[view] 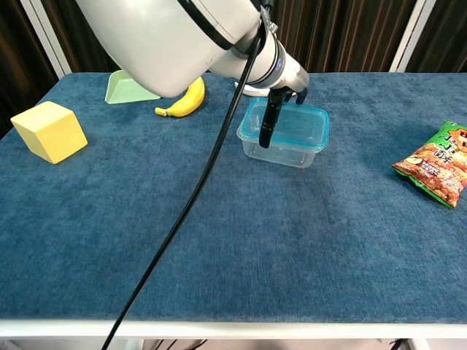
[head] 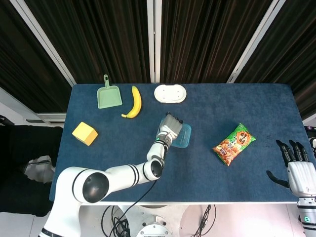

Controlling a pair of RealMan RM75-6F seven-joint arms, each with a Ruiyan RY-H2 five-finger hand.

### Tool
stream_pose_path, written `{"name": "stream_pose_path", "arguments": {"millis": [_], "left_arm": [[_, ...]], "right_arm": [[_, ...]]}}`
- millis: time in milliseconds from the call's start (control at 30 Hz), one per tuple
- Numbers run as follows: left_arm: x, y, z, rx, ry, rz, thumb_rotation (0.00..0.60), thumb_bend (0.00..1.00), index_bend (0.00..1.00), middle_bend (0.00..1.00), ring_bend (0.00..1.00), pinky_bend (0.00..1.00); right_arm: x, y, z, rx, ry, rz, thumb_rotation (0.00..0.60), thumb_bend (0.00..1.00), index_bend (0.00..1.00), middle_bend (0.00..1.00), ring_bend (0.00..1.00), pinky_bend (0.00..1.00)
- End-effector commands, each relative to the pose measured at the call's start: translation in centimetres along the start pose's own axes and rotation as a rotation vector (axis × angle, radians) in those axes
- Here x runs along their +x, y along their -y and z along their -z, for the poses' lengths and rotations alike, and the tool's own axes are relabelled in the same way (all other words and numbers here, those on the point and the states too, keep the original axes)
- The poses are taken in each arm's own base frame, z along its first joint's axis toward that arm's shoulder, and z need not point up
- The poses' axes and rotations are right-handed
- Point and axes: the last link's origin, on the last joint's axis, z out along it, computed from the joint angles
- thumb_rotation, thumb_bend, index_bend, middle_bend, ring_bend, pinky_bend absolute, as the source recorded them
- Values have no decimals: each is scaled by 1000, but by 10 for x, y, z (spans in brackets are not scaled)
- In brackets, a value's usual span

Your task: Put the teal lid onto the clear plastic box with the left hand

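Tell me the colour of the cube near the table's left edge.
Yellow. The cube shows best in the chest view, standing apart from the other things.

Table: you have a rectangular top covered in dark blue carpet-like cloth (head: pixel 207 148), with a white front edge (view: pixel 292 329).
Backdrop: dark, vertically ribbed curtain (head: pixel 197 34) hangs behind your table.
Frame: white bars (head: pixel 154 39) run across the curtain, one upright, others slanting.
Light: even and diffuse; your shadows are soft.
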Motion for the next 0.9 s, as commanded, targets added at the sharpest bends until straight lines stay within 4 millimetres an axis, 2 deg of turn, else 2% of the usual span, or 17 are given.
{"name": "stream_pose_path", "arguments": {"millis": [33,200,900], "left_arm": [[4,-1,1,-2,-5,-10,537,285,300,317,205,146],[2,-3,1,-5,2,-48,563,284,289,302,187,138],[3,-12,-3,24,29,-38,570,284,273,291,187,137]], "right_arm": [[0,0,0,-3,1,-1,600,126,7,156,0,0],[0,-1,1,-4,-1,-2,600,127,7,157,0,0],[1,-5,4,-17,-7,-5,600,127,7,157,0,0]]}}
